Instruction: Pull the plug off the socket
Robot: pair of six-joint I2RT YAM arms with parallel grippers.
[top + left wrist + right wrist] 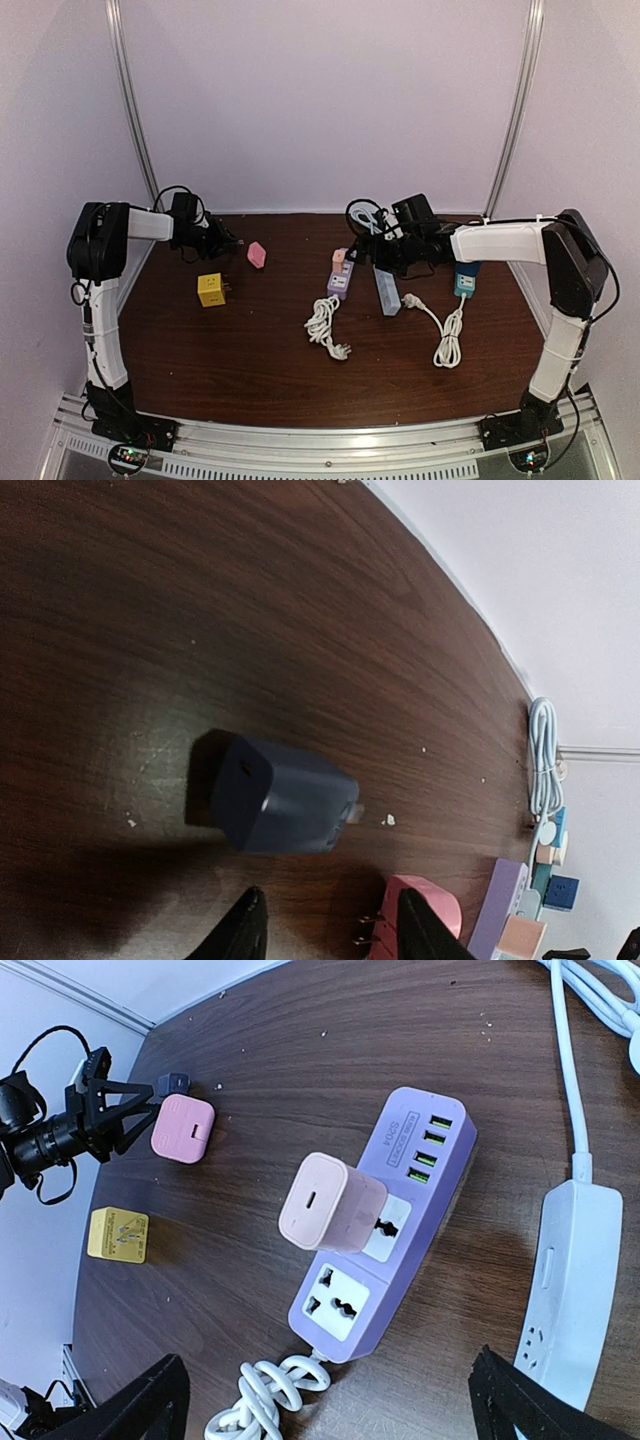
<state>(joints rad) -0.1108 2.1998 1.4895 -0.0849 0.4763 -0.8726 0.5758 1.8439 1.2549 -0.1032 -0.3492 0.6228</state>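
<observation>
While the pink plug (330, 1203) sits seated in the purple power strip (350, 1310) on the counter (250, 1060), the right tool (330, 1360) hangs over it, jaws spread wide, gripping nothing. White strip (575, 1270) at 3 o'clock of the plug, loose pink adapter (182, 1130) at 10, yellow cube (118, 1235) at 9. Left tool (330, 895) released, dark blue charger (280, 800) lying just past its tips.

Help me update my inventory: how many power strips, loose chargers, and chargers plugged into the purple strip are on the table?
Strips: 3 (purple strip, white strip, blue strip)
Loose chargers: 3 (yellow charger, pink charger, navy charger)
Plugged charger: 1 (pale pink, in the purple strip)
Total: 7
</observation>
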